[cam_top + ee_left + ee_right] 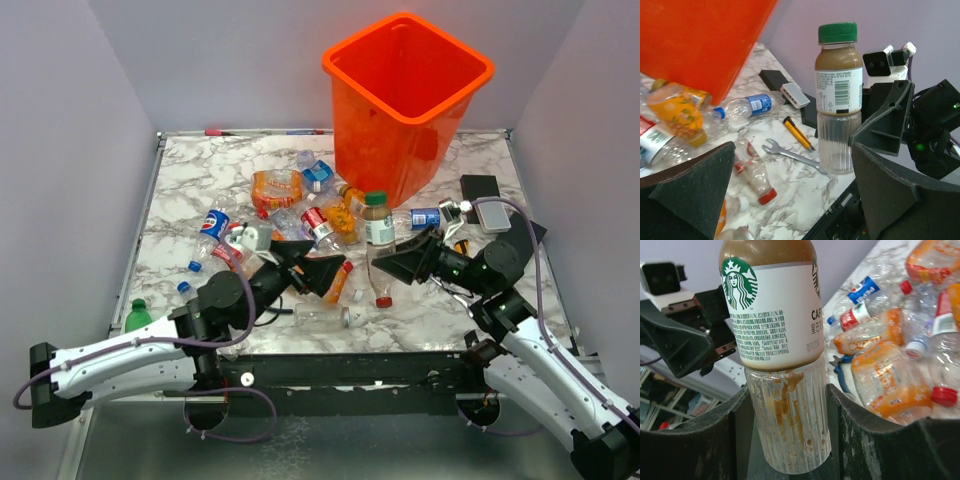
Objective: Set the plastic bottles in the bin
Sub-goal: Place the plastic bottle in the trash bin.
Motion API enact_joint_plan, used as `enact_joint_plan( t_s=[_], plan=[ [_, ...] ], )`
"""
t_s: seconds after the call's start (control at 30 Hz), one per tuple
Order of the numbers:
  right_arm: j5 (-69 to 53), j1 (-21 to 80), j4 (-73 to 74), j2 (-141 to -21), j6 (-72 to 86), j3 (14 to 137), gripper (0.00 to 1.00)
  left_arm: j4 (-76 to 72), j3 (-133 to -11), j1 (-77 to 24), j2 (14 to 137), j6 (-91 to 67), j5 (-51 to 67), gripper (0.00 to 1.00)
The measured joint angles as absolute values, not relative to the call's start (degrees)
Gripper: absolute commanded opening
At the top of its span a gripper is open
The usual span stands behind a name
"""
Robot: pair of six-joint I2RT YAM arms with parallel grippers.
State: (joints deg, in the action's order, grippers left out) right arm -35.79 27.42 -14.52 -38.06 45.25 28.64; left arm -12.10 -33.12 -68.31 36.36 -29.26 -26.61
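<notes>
An upright coffee bottle [378, 232] with a green cap and white label stands out among the plastic bottles. My right gripper [384, 268] is shut on its ribbed clear lower part [787, 415], a finger on each side. The base is well above the marble top. My left gripper [310, 268] is open and holds nothing, left of that bottle, which shows past its fingers [838, 100]. The orange bin [408, 100] stands at the back. Several crushed bottles [277, 190] lie in front of it. A green bottle [137, 315] stands at the left edge.
A steel wrench [795, 156] and a yellow-handled tool [799, 133] lie on the marble top. Blue-handled pliers [840, 377] sit among the bottles. A black box [480, 188] and a grey device [492, 216] lie right of the bin. A clear bottle [322, 316] lies near the front edge.
</notes>
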Motion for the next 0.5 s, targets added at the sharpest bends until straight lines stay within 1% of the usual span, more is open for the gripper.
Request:
enact_joint_plan(
  t_s=[0.17, 0.37, 0.43, 0.5],
  plan=[
    [-36.56, 31.53, -19.97, -38.24, 45.84, 28.64, 0.28, -16.38, -39.53, -68.31, 48.29, -29.08, -21.04, 0.99],
    [-36.53, 33.12, -20.71, -38.13, 44.84, 28.64, 0.28, -21.06, -42.57, -68.27, 54.68, -29.54, -16.67, 0.99],
    [-36.53, 33.23, -20.71, -38.09, 44.45, 28.64, 0.28, -22.09, -43.68, -68.2, 56.25, -29.65, -15.49, 0.95],
    [-36.53, 33.3, -20.69, -38.04, 44.01, 28.64, 0.28, -23.11, -44.42, -68.01, 57.54, -29.82, -14.26, 0.89]
  ],
)
